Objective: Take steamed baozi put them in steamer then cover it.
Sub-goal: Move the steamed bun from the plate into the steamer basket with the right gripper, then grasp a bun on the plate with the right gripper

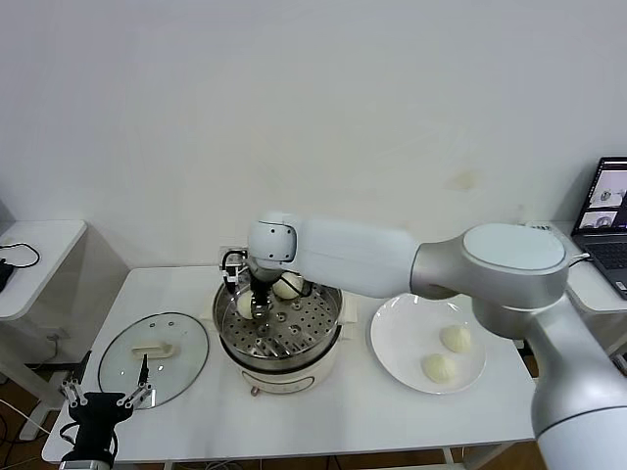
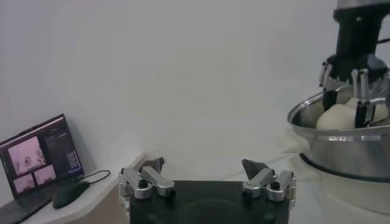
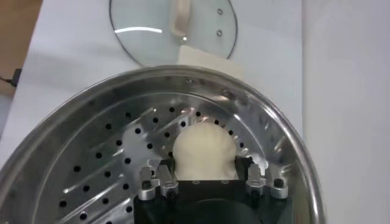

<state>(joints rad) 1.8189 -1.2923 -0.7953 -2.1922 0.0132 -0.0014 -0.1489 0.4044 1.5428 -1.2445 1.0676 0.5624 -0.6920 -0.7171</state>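
The steel steamer (image 1: 312, 354) stands mid-table on its cream base. My right gripper (image 1: 257, 305) reaches into it, shut on a baozi (image 3: 204, 146) that sits low on the perforated tray near the left wall. A second baozi (image 1: 288, 286) lies at the back of the tray. Two more baozi (image 1: 456, 338) (image 1: 439, 368) rest on the white plate (image 1: 402, 333) to the right. The glass cover (image 1: 154, 357) lies flat on the table left of the steamer, handle up. My left gripper (image 1: 106, 397) is open and empty at the table's front left corner, just in front of the cover.
A laptop (image 1: 607, 225) is on a side table at far right. Another small white table (image 1: 34, 259) stands at far left. The wall is close behind the table. The left wrist view shows the steamer (image 2: 341, 143) with the right gripper (image 2: 347, 103) in it.
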